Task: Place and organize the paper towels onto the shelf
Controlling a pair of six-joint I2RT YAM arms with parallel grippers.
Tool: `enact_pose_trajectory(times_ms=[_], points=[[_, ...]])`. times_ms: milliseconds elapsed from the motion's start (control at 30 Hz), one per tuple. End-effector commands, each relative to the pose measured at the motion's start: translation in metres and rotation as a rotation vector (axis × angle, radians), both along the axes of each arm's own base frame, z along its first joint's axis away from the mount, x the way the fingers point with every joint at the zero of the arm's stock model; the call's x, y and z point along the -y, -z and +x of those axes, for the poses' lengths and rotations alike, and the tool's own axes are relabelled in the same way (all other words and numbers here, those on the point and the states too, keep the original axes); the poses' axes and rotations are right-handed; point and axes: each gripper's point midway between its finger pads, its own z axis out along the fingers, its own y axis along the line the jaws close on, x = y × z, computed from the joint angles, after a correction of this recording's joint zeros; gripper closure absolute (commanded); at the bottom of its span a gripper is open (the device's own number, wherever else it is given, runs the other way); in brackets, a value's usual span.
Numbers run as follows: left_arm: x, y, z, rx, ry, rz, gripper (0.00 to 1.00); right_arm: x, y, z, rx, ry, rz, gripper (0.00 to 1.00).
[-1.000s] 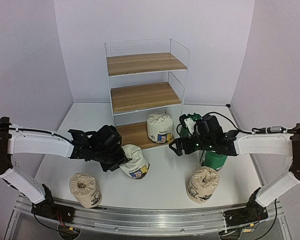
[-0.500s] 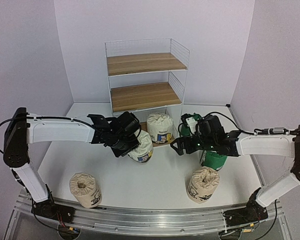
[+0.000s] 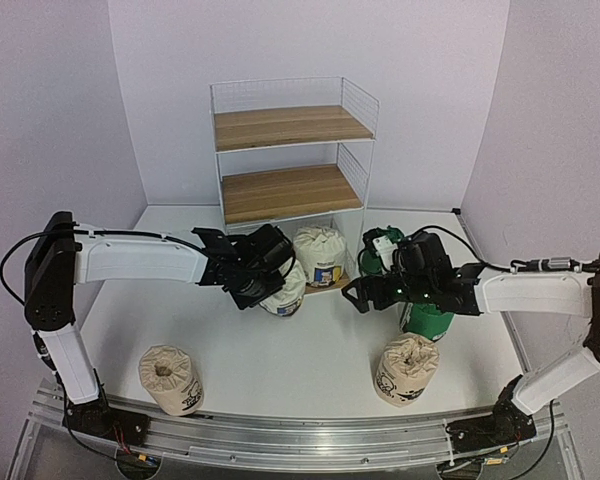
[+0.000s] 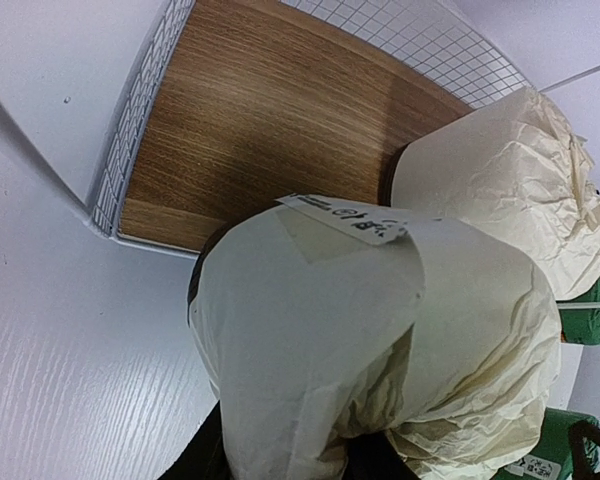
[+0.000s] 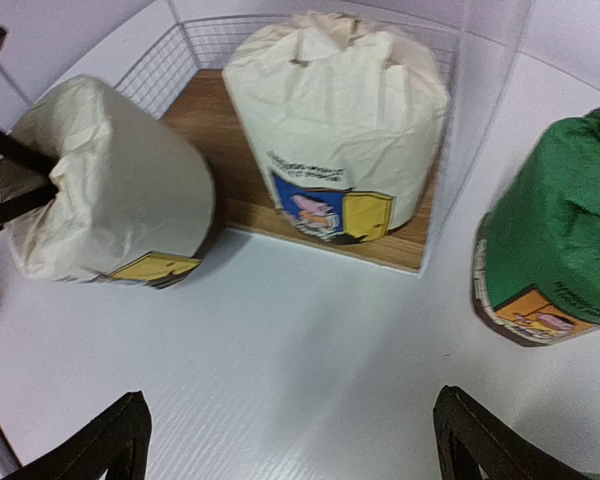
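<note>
shelf (image 3: 290, 150) far centre | L gripper (image 3: 263, 275) clamped on tilted white roll (image 3: 285, 292), just before btm board | R gripper (image 3: 360, 293) fingers apart, over table (image 3: 280, 365) | 2nd white roll (image 3: 320, 255) upright on btm board, R side

Soft, even light falls from above in the overhead view, and the rolls cast only faint, short shadows on the white table (image 3: 280, 350). Wide-angle bending curves the walls and the rail along the bottom edge. In the left wrist view the white roll (image 4: 360, 330) fills the lower frame, its underside shaded. The right wrist view is slightly blurred: the right pincer (image 5: 290, 445) shows its fingertips (image 5: 105, 440) as dark smudges, and the green roll (image 5: 550, 230) at the right edge is soft.
</note>
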Motion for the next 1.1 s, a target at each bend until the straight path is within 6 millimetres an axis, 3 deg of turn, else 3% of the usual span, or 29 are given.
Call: enact_pose_trajectory(times_ms=[0, 167, 267, 500, 633, 1067], points=[[0.006, -0.02, 0.01, 0.039, -0.028, -0.051, 0.69, -0.036, -0.032, -0.043, 0.018, -0.31, 0.161, 0.07], [0.007, -0.021, -0.001, -0.021, -0.038, -0.105, 0.69, -0.068, -0.047, -0.09, 0.142, -0.558, 0.128, 0.05], [0.008, -0.023, -0.007, -0.05, -0.035, -0.133, 0.69, -0.081, -0.041, -0.097, 0.205, -0.6, 0.054, 0.04], [0.009, -0.018, -0.022, -0.121, -0.02, -0.18, 0.69, -0.096, -0.019, -0.071, 0.227, -0.563, -0.043, 0.02], [0.012, -0.017, -0.028, -0.141, -0.004, -0.212, 0.69, -0.11, -0.017, -0.054, 0.267, -0.542, -0.052, 0.02], [0.022, -0.024, -0.037, -0.162, 0.054, -0.267, 0.7, -0.154, 0.009, -0.022, 0.287, -0.546, -0.039, 0.02]])
